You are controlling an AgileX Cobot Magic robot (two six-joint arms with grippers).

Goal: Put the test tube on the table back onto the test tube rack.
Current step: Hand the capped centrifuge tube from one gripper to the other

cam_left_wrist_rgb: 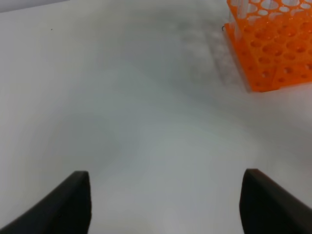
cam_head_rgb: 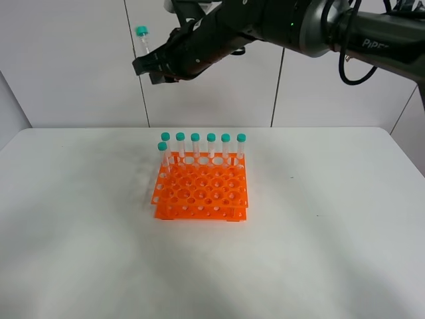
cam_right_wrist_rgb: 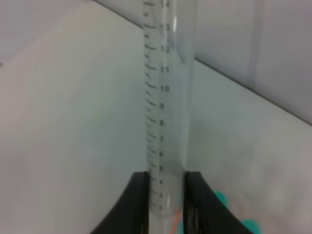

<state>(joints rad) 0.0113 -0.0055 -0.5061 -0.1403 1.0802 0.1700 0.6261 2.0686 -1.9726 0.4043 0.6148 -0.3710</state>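
Right gripper [cam_head_rgb: 150, 66]: your arm reaches in from the right of the high view and hangs high above the table, up and left of the rack's back row. On its own camera [cam_right_wrist_rgb: 165, 207] the two dark fingers [cam_right_wrist_rgb: 139, 200] are pinched in tight, one on each side of the tube's lower end.
Test tube [cam_head_rgb: 145, 45]: it's off the table and up in the air, held in your right pincer. The teal cap is on top and the tube leans a little left. On the wrist camera [cam_right_wrist_rgb: 165, 112] you can read the graduation marks running up the clear wall.
Test tube rack [cam_head_rgb: 201, 189]: orange, sitting flat near the middle of the table [cam_head_rgb: 332, 232].
Seven capped tubes [cam_head_rgb: 211, 147]: all upright in the rack, six along the back row and one just in front at the left end.
Left gripper [cam_left_wrist_rgb: 165, 200]: jaws spread wide with nothing between them, only white tabletop below. A corner of the rack [cam_left_wrist_rgb: 273, 48] shows well ahead of it.
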